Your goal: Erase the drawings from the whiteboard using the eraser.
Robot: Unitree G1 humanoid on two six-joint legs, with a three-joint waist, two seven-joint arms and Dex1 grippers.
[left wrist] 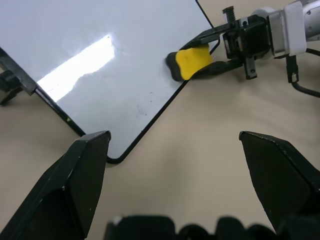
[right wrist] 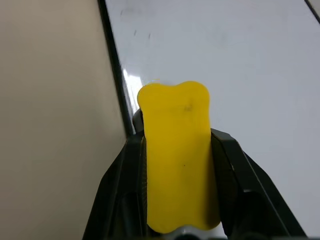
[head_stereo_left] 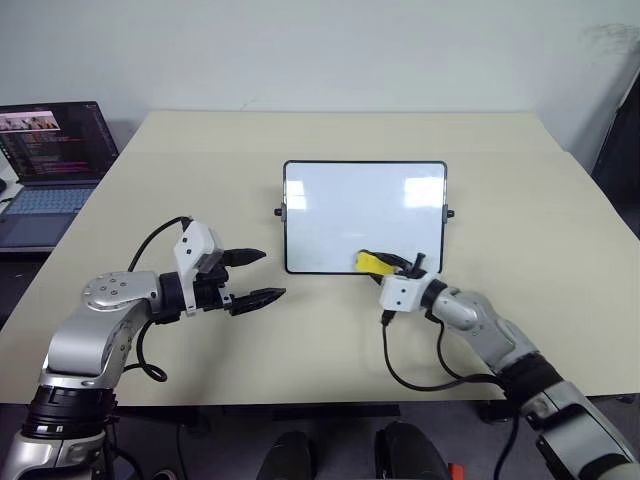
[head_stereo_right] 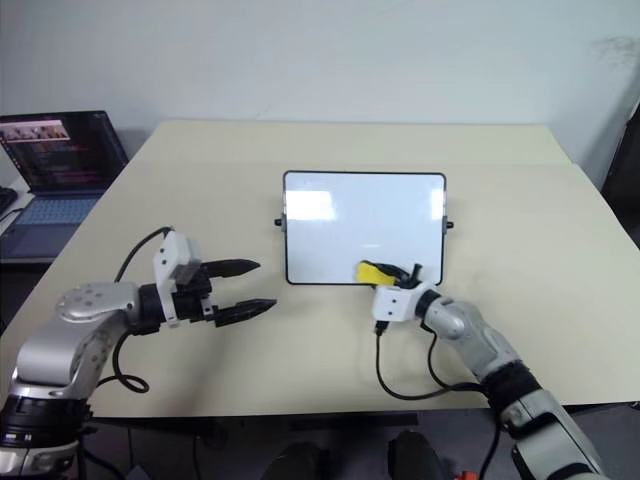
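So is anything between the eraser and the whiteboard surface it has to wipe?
Nothing visible. The right gripper holds the eraser at the whiteboard's near edge; the white surface beyond it is bare apart from faint specks.

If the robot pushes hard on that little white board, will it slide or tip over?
It could slide. The whiteboard looks thin and light, and it is propped up on a stand on a smooth table. The left gripper is open and off the board. Tipping seems possible too, since it isn't lying flat. The right gripper presses the eraser at its near edge.
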